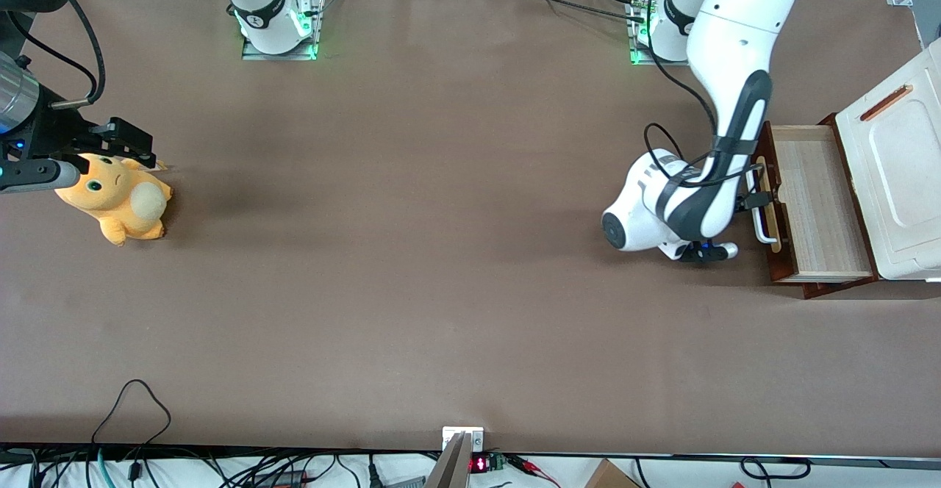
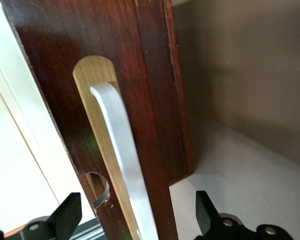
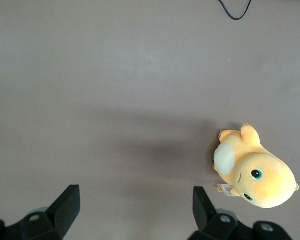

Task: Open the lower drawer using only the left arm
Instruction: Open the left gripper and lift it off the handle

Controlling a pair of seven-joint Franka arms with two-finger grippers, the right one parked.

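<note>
The lower drawer (image 1: 820,205) stands pulled out of the white cabinet (image 1: 900,179), its light wood inside showing. Its dark reddish-brown front (image 2: 150,100) carries a white handle (image 2: 120,145) on a pale wood strip (image 2: 92,75). The left arm (image 1: 731,84) reaches down in front of the drawer. Its gripper (image 1: 755,200) is at the handle (image 1: 764,216), about midway along it. In the left wrist view the gripper (image 2: 137,220) is open, one black fingertip (image 2: 67,215) on each side of the handle and drawer front, neither pressing on it.
An orange plush toy (image 1: 117,198) lies on the brown table (image 1: 441,253) toward the parked arm's end. A black cable loop (image 1: 136,400) lies at the table edge nearest the front camera. The cabinet fills the working arm's end.
</note>
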